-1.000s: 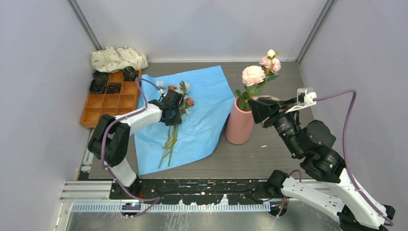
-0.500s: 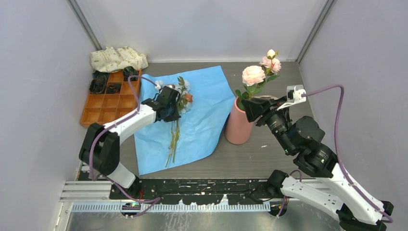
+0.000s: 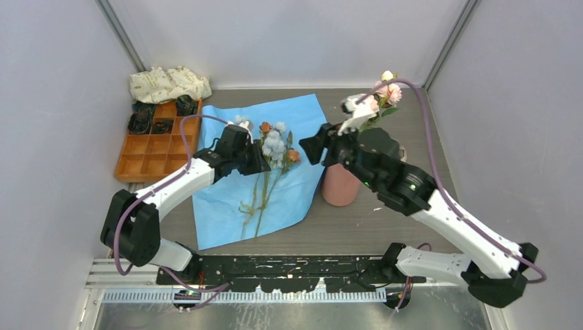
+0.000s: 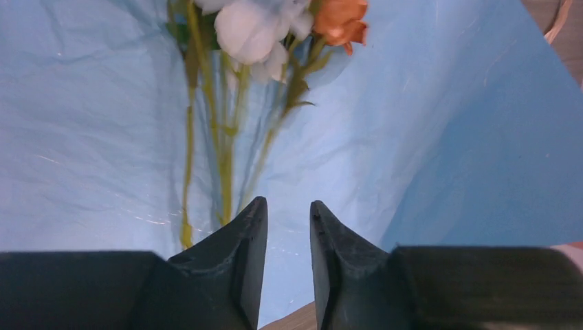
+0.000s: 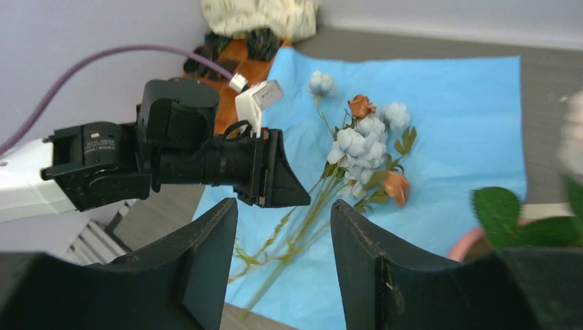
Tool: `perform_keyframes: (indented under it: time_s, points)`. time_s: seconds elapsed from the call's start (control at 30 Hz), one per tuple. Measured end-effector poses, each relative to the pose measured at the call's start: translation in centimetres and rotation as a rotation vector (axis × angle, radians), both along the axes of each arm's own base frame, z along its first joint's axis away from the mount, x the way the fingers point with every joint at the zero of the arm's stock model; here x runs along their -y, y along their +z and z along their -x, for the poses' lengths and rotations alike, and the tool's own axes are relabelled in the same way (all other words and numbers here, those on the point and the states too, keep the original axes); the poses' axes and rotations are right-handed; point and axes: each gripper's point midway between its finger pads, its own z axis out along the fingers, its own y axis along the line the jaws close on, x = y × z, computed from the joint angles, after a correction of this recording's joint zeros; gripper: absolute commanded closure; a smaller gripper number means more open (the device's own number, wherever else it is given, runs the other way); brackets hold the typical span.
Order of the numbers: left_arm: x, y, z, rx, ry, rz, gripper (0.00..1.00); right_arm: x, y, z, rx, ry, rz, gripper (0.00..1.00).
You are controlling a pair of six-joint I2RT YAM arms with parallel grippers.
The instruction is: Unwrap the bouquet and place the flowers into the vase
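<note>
Remaining flowers (image 3: 275, 148) lie on the opened blue paper (image 3: 302, 124) left of the vase (image 3: 340, 187), which holds pink blooms; left fingers (image 4: 237, 254) narrow, empty, just short of the stems; right fingers (image 5: 206, 254) wide, empty, facing them, probably lining up a pickup.

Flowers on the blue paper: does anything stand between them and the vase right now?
Yes. In the top view the open right gripper hangs between the flowers and the vase, and its arm crosses above the vase's mouth, where pink blooms stand.
</note>
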Motion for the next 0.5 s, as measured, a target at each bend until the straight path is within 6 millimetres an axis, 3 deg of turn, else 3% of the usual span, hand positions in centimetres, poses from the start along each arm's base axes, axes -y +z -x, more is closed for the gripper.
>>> perform_keyframes:
  time_s: [0.1,0.27,0.5]
  points:
    - [0.2,-1.1,0.9,-0.037,-0.026,0.016,0.56,-3.0,-2.1,-0.6,-0.073,0.048,0.055,0.43]
    - [-0.5,-1.8,1.4,-0.063,-0.022,0.008,0.54,-6.9,-8.2,-0.1,-0.214,0.113,0.181,0.43]
    - [-3.8,-1.4,1.9,-0.038,0.063,-0.114,0.61,-7.3,-8.6,0.7,-0.231,0.128,0.185,0.43]
